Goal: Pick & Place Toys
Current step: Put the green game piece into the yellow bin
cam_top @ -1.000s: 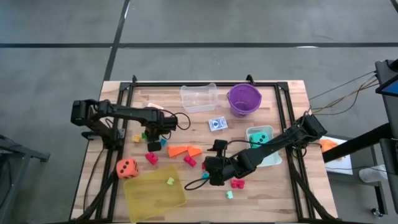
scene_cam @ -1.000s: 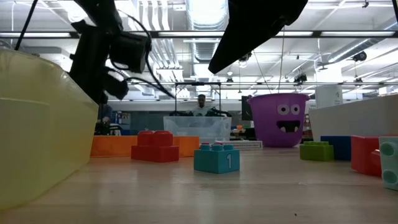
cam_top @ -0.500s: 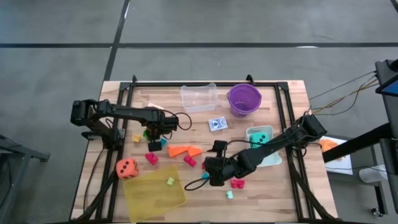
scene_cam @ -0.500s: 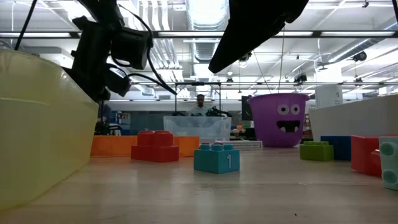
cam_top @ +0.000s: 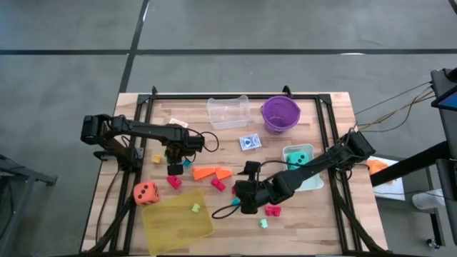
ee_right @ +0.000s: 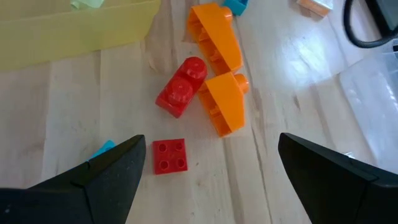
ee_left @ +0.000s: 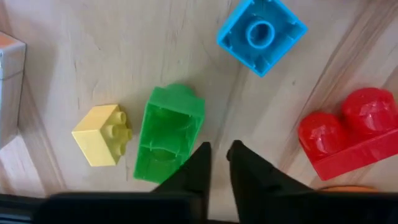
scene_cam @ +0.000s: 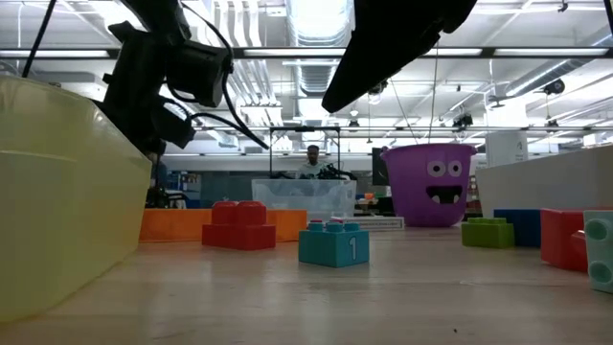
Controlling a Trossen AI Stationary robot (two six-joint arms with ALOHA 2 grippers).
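**Bright plastic bricks scattered across the wooden desk**

Teal plastic is catching the eye first in the low view: a small teal brick (scene_cam: 333,242) is sitting toward the front edge, showing a raised "1" on its face. A red brick (scene_cam: 239,225) is lying just behind it, with orange wedge pieces (cam_top: 211,173) beyond. The flat yellow tray (cam_top: 177,214) is filling the front-left corner, an orange die (cam_top: 146,192) resting just beside it.

The right gripper (ee_right: 208,171) is hovering near the front middle of the desk, its jaws standing wide apart and holding nothing, with a square red brick (ee_right: 169,155) lying below between them.

Farther back toward the left edge, the left gripper (ee_left: 216,155) is pointing down with its jaws nearly together, only a narrow gap between the tips, gripping nothing. A green brick (ee_left: 168,142) is lying just beside its fingertips, next to a yellow brick (ee_left: 102,134) and a blue brick (ee_left: 261,34).

A card pack (cam_top: 249,142) is lying mid-desk; its print is too small to read. At the back edge, a clear tub (cam_top: 228,112) and a purple bucket (scene_cam: 431,184) with a cartoon face are standing.
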